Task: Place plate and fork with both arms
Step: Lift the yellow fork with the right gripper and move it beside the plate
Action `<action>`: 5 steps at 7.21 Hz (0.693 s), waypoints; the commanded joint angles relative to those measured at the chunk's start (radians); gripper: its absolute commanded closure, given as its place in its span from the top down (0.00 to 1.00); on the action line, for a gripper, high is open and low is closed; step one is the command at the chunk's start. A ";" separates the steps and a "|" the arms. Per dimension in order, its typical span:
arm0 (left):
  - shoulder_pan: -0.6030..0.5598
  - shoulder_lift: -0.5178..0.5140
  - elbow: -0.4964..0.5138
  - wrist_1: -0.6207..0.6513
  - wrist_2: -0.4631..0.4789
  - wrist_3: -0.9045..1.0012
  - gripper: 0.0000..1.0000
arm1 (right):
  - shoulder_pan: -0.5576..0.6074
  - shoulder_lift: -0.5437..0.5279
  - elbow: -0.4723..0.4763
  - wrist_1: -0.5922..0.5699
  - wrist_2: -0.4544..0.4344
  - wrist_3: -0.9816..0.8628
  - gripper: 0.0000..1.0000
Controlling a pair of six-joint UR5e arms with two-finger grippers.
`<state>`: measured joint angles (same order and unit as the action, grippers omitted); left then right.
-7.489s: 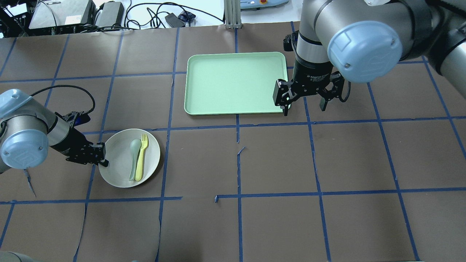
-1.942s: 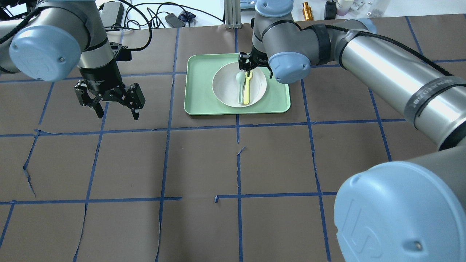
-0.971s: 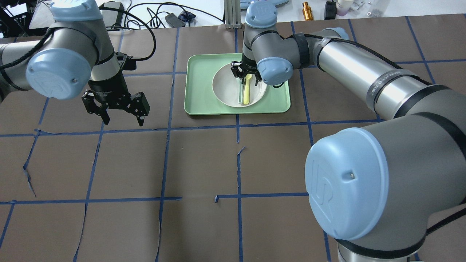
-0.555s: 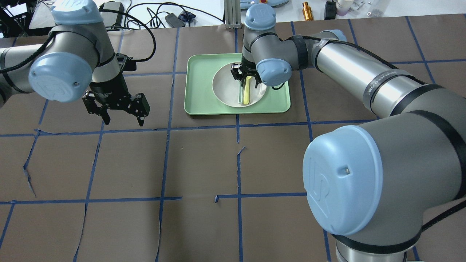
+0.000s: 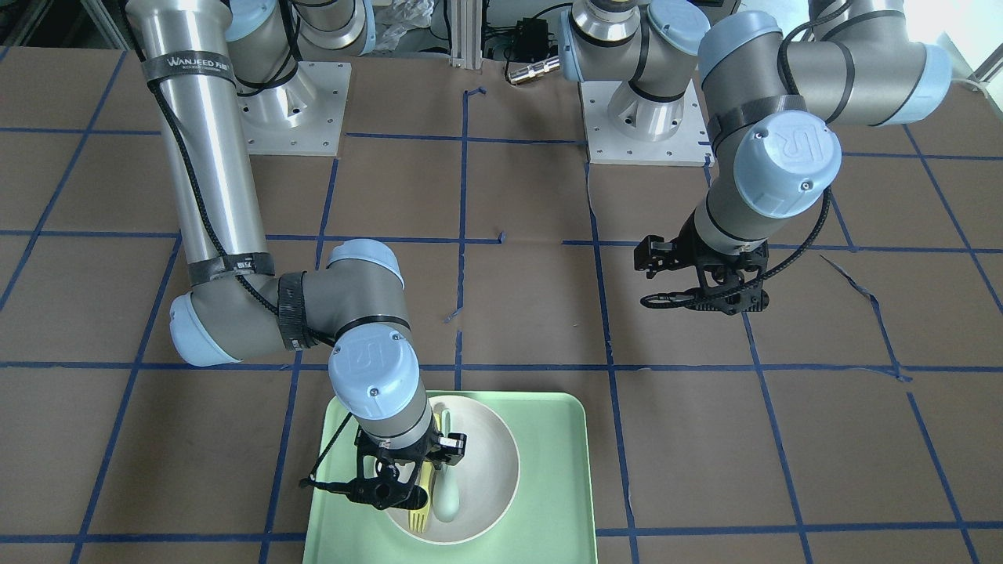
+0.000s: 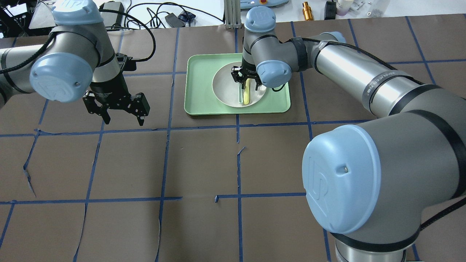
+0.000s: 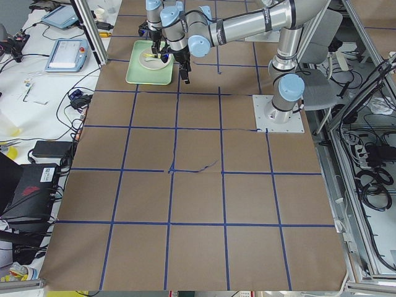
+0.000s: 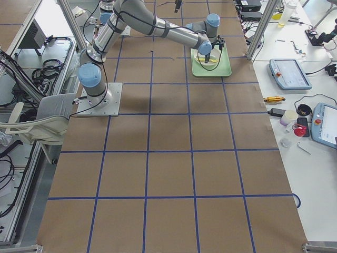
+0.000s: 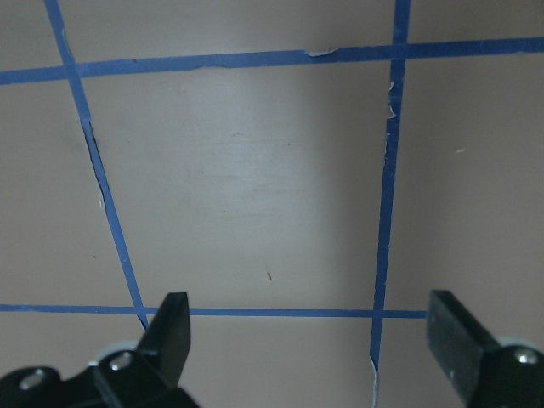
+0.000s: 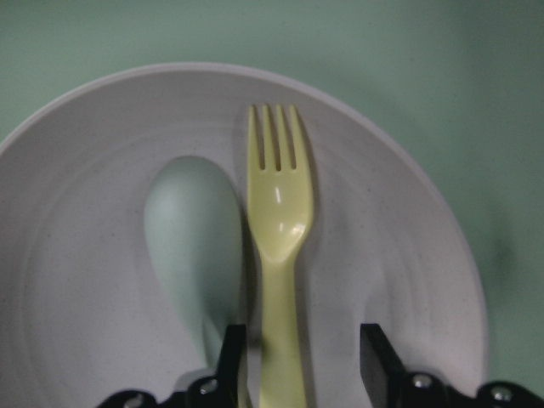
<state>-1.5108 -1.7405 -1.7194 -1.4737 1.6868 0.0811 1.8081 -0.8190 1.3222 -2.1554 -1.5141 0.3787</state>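
Observation:
The off-white plate [image 6: 225,89] sits in the mint-green tray [image 6: 198,83]. The pale-yellow fork [image 10: 279,221] lies in the plate beside a grey-green spoon [image 10: 191,238], tines pointing away from the wrist camera. My right gripper [image 10: 302,365] is low over the plate, open, with one finger on each side of the fork's handle and a gap on both sides. In the overhead view it [image 6: 247,78] covers the fork's upper part. My left gripper [image 6: 123,122] is open and empty, hovering above bare table left of the tray.
The table is brown paper with a blue tape grid [image 9: 387,187], torn in places. Cables and boxes [image 6: 109,12] lie beyond the far edge. The right arm's long link [image 6: 364,80] reaches across the right half towards the tray.
The plate with fork and spoon went from the front left of the table into the tray. In the last second my right gripper edged down along the fork; my left gripper barely moved.

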 commanded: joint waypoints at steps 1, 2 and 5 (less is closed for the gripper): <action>0.001 0.006 0.001 0.004 0.001 0.002 1.00 | -0.001 0.000 0.000 0.000 0.000 -0.012 0.54; 0.001 0.004 0.001 0.004 0.001 0.002 1.00 | -0.001 -0.005 0.000 0.000 0.000 -0.026 0.54; 0.003 0.004 0.001 0.004 0.004 0.005 1.00 | -0.001 -0.005 0.000 0.002 0.000 -0.072 0.20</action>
<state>-1.5082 -1.7364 -1.7181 -1.4696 1.6891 0.0855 1.8080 -0.8197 1.3223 -2.1549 -1.5140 0.3271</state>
